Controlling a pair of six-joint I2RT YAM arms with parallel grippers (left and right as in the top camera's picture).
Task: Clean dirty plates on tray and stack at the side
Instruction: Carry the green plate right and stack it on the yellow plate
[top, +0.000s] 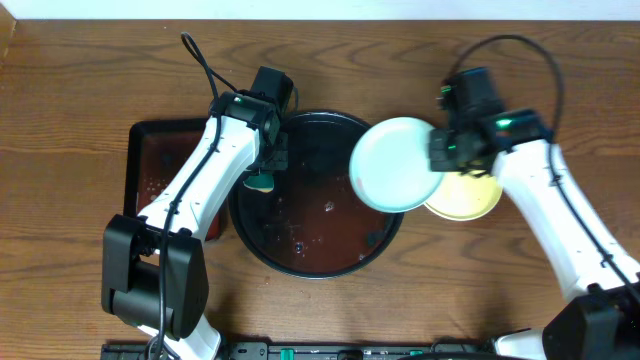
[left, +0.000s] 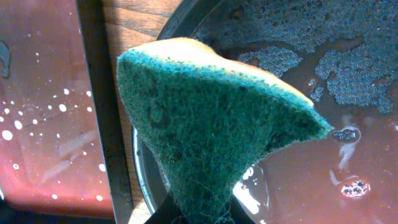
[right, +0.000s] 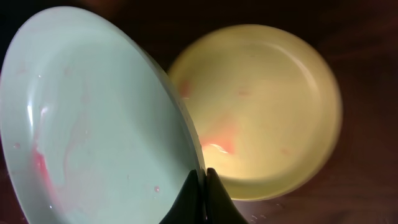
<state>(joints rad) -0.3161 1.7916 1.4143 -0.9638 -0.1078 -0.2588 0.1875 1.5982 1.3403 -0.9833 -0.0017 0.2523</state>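
My right gripper (top: 441, 150) is shut on the rim of a pale mint-green plate (top: 394, 165), holding it tilted above the right edge of the round black tray (top: 310, 225). In the right wrist view the black fingers (right: 194, 193) pinch that plate (right: 93, 118), which shows faint red streaks. A pale yellow plate (top: 468, 196) with red smears (right: 217, 140) lies on the wood to the right of the tray. My left gripper (top: 268, 165) is shut on a green-and-yellow sponge (left: 211, 124) over the tray's left rim. Reddish water wets the tray's (left: 348, 74) floor.
A rectangular black tray (top: 150, 165) with reddish liquid lies left of the round one, under my left arm. Brown wood tabletop (top: 80, 90) surrounds both trays. Cables run over the table's back part.
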